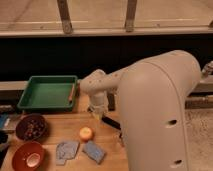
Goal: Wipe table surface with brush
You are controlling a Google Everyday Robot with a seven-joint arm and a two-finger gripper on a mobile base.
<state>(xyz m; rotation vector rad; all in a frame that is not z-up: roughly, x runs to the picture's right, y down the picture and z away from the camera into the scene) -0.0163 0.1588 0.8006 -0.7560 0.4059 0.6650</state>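
Observation:
The table surface is light-brown wooden planks at the lower left. My gripper hangs from the white arm, just above the table behind the orange fruit and right of the green tray. A small pale-yellow piece at the gripper's end looks like the brush. I cannot tell how it is held. A black handle shows just right of the gripper.
A green plastic tray stands at the back left, with a thin stick on its right rim. A dark bowl and a red-brown bowl stand at the left. Two blue-grey pads lie in front.

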